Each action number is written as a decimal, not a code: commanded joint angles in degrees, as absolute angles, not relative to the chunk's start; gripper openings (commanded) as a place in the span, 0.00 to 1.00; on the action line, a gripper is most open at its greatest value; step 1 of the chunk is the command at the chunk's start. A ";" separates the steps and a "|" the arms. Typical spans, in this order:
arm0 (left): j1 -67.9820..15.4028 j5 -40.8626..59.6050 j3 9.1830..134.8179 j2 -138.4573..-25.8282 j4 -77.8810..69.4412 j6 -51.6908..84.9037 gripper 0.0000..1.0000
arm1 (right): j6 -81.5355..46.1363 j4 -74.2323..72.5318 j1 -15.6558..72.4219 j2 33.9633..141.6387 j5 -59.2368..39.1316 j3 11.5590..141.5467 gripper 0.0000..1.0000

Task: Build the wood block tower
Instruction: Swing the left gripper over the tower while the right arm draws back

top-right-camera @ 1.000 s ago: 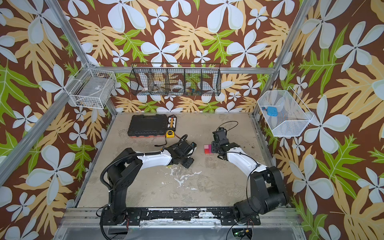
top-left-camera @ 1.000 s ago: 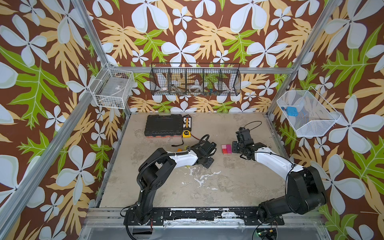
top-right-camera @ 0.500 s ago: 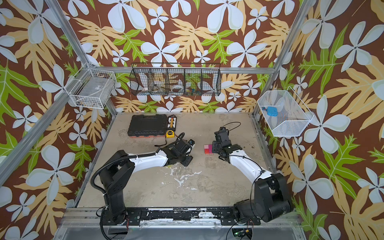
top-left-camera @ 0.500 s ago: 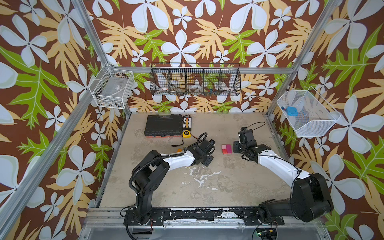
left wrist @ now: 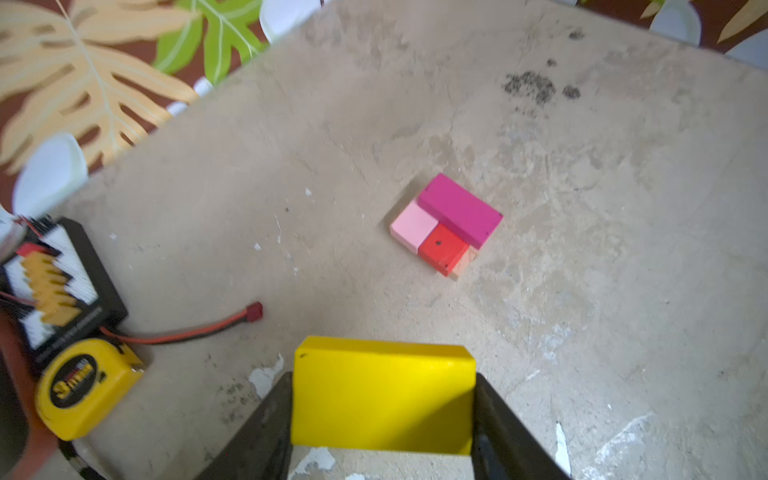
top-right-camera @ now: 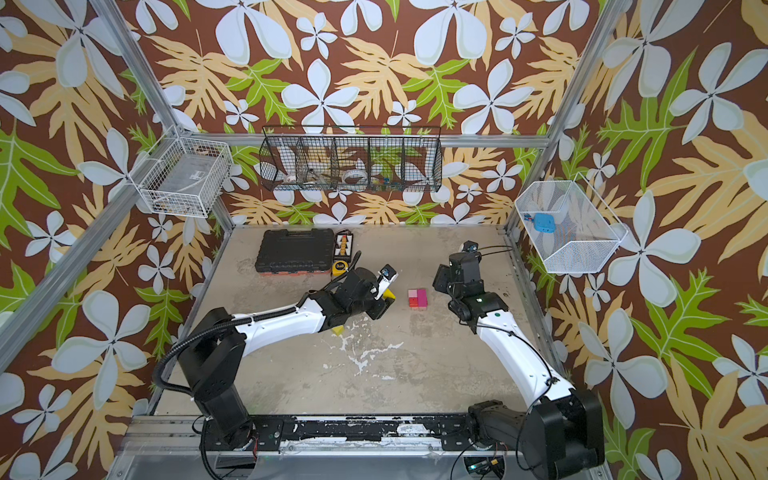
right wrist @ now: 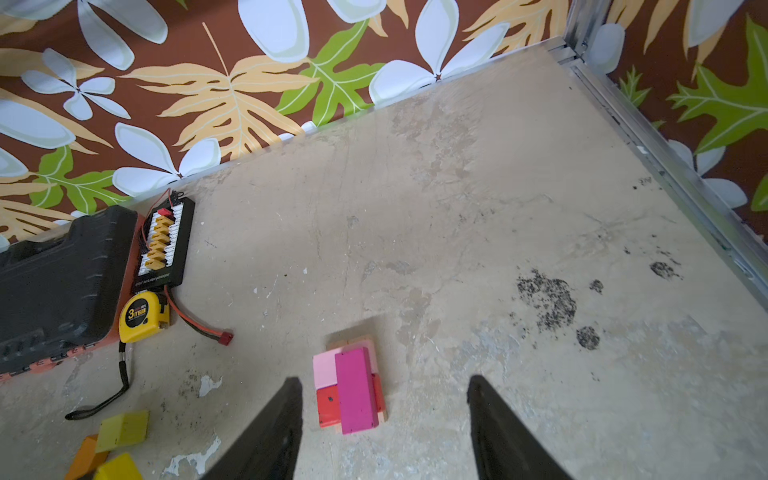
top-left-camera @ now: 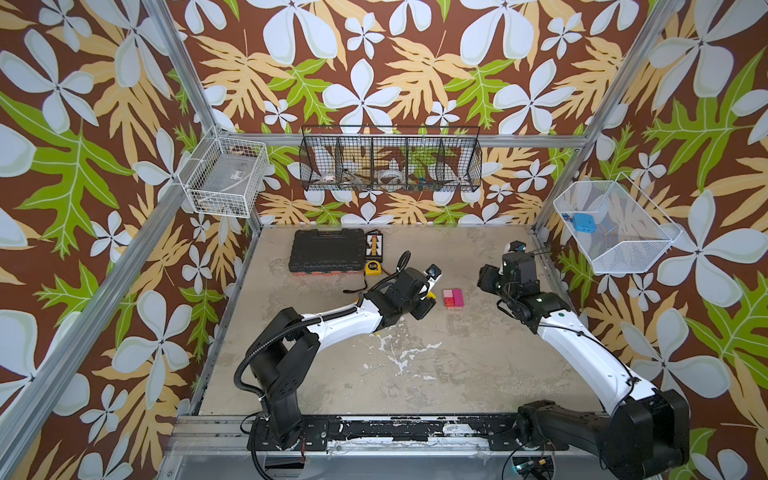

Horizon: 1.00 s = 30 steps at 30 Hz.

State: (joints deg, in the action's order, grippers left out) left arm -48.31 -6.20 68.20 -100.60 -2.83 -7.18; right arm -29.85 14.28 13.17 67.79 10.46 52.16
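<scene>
My left hand [left wrist: 382, 384] is pinching a yellow brick [left wrist: 382, 403] by its two short ends, one finger [left wrist: 266, 419] flat against each. The brick sits level between them, clear of the surface [left wrist: 623, 332]. In both top views this hand is just left of the tower [top-left-camera: 453, 298], near it but not touching, with a sliver of yellow showing at its tip.

My right hand [right wrist: 383, 380] is spread, the two fingers wide apart with nothing between them. In both top views it hangs to the right of the tower, toward the right edge of the surface, and there is a gap between them.

The tower stands between my two hands, nearer the back edge than the front and a little toward the right edge from the middle. It is low. A tan plank [left wrist: 465, 264] peeks out at the bottom. A pink block [left wrist: 413, 226] and a red block [left wrist: 442, 247] sit side by side on it. A magenta brick [right wrist: 356, 390] lies lengthwise on top of those two.

Loose blocks lie on the surface left of the tower and well apart from it: a yellow cube [right wrist: 122, 430], an orange piece [right wrist: 85, 455] touching it, and another yellow one [right wrist: 118, 467].

Toward the back left corner are a tape measure [left wrist: 83, 386], a connector board [left wrist: 54, 286] with a red and black lead [left wrist: 187, 330] trailing from it, and a black case [top-left-camera: 326, 253].
</scene>
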 commanded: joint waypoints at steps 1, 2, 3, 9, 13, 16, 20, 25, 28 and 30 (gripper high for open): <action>-47.97 -8.87 70.35 -101.63 -8.83 -13.37 0.00 | -31.05 12.39 13.05 65.17 13.30 50.87 0.68; -47.94 -10.43 73.58 -103.60 -6.26 -14.44 0.00 | -31.43 12.53 13.10 64.53 13.78 50.46 0.70; -47.90 -11.34 77.00 -105.79 -3.23 -15.52 0.00 | -31.58 12.33 13.09 63.98 13.61 50.09 0.71; -45.52 -9.16 81.89 -106.88 -3.12 -19.74 0.00 | -32.18 12.11 13.10 64.23 10.55 49.09 0.71; -42.34 0.25 79.40 -105.11 -6.75 -25.61 0.00 | -32.52 12.44 13.08 64.84 10.72 49.45 0.70; -42.36 -0.24 82.81 -109.01 -0.86 -30.12 0.00 | -32.59 12.79 13.09 64.28 11.28 49.70 0.70; -41.75 7.88 87.56 -113.93 9.41 -37.47 0.00 | -33.11 11.64 13.05 62.55 11.60 48.20 0.73; -41.84 14.61 94.28 -118.44 18.46 -44.20 0.00 | -33.19 12.33 13.08 62.40 11.99 48.64 0.72; -41.89 16.90 105.17 -124.62 28.69 -44.58 0.00 | -33.30 12.32 13.03 61.73 12.36 48.31 0.73; -42.16 17.87 111.02 -128.40 34.25 -45.76 0.00 | -33.48 11.72 13.01 61.27 12.39 47.75 0.74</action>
State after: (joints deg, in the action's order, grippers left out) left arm -41.93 13.80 106.13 -125.25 22.46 -42.59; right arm -32.95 12.91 13.08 61.80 11.07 48.01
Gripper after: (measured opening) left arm 0.618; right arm 0.736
